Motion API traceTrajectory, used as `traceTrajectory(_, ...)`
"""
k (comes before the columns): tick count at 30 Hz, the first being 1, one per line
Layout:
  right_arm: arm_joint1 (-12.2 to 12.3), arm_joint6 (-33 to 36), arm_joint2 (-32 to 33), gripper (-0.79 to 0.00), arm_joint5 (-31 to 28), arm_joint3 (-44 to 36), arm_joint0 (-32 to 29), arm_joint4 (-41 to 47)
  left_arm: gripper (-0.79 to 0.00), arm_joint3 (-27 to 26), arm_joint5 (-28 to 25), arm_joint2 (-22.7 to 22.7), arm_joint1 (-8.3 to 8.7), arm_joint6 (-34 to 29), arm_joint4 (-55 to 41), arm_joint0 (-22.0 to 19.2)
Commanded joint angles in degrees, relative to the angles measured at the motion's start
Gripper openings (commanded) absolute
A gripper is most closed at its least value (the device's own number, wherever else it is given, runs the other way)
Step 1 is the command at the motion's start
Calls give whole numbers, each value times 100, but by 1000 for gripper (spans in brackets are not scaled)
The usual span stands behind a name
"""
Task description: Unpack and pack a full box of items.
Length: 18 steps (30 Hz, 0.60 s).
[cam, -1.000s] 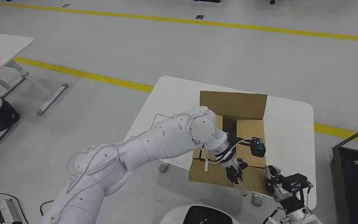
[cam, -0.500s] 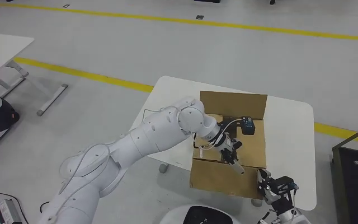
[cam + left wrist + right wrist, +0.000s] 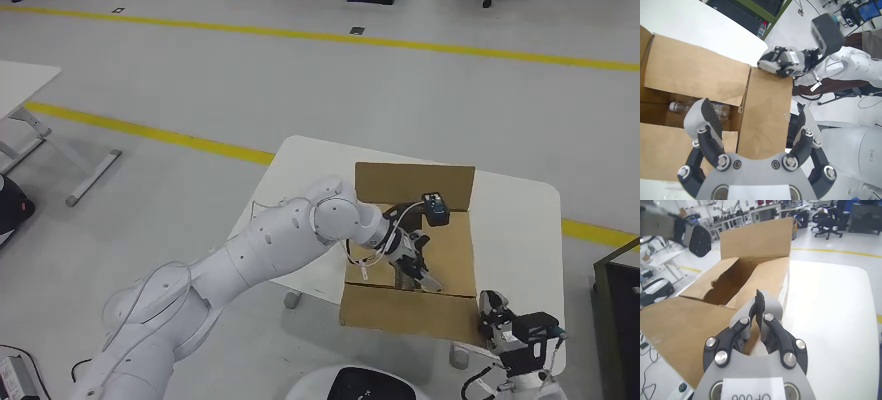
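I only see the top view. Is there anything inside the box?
Observer: Yes. The left wrist view shows a clear plastic bottle lying on its side in the box.
Operator: Is the right gripper open?
Observer: No. In its own wrist view the right gripper is shut, with nothing between its pads.
Operator: What about the left gripper?
Observer: The left gripper is open over the box and holds nothing.
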Motion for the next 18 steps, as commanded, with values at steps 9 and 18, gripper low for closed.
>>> traceTrajectory(9,-28,546,29,-785,391,896,663,125,0,-69,92,-190,26,193,325,226)
traceTrajectory(18,-142,172,-736,-785,-56,1722,1203,-186,0,77,289,-299,11,214,193,293)
